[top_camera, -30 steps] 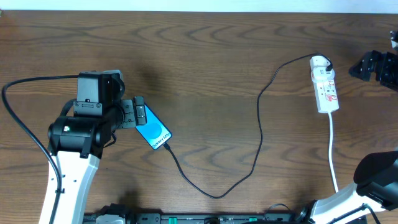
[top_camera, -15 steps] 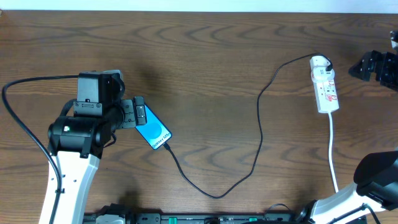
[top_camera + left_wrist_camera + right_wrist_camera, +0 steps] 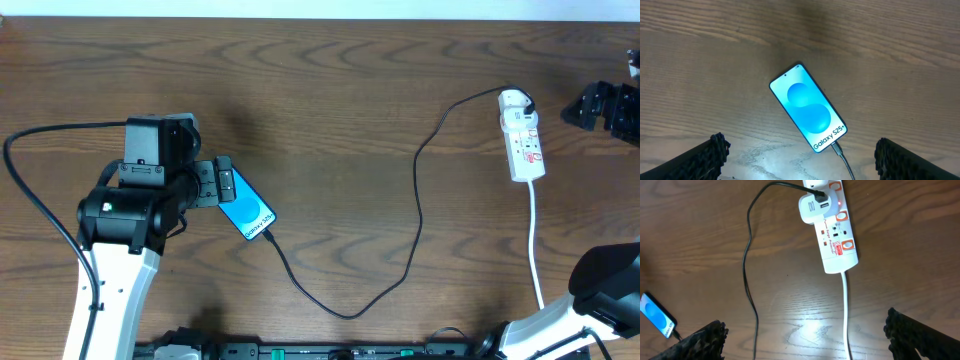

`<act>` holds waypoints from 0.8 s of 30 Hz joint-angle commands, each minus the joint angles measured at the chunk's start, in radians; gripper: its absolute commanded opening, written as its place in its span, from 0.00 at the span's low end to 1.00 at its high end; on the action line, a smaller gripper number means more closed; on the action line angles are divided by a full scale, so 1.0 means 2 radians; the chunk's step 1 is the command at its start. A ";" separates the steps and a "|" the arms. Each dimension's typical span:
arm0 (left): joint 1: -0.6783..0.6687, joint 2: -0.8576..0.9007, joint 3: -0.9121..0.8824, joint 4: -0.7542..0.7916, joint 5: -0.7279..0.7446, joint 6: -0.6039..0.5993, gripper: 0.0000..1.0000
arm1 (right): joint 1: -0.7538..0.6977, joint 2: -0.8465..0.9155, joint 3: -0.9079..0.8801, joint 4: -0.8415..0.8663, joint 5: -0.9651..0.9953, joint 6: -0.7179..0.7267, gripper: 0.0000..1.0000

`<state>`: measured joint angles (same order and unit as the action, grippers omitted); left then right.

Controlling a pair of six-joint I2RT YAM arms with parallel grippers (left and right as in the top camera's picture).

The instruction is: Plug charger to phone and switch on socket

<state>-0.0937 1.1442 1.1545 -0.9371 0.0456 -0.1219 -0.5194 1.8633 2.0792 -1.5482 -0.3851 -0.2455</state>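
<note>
- The left gripper points down over the left side of the table, fingers spread wide, holding nothing.
- The phone lies flat just below it, screen lit, with the charger plugged into its lower end.
- The right gripper hovers at the far right near the socket, fingers wide apart, empty.

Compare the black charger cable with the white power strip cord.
The charger cable is black and thin; the cord is white and thicker. The charger cable sweeps in a long curve to the phone; the cord runs almost straight toward the near edge. Both start at the power strip.
</note>
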 commanded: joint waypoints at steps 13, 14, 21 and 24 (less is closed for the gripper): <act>-0.002 -0.032 -0.057 0.031 -0.006 0.008 0.96 | 0.002 -0.005 0.008 0.000 -0.001 0.003 0.99; -0.002 -0.038 -0.065 0.038 -0.006 0.008 0.96 | 0.002 -0.005 0.008 0.000 -0.001 0.003 0.99; -0.002 -0.098 -0.141 0.095 -0.006 0.008 0.96 | 0.002 -0.005 0.008 0.000 -0.001 0.003 0.99; -0.002 -0.127 -0.173 0.117 -0.006 0.008 0.96 | 0.002 -0.005 0.008 0.000 -0.001 0.003 0.99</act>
<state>-0.0937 0.9447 0.8619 -0.7322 0.0456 -0.1219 -0.5194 1.8633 2.0792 -1.5482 -0.3847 -0.2455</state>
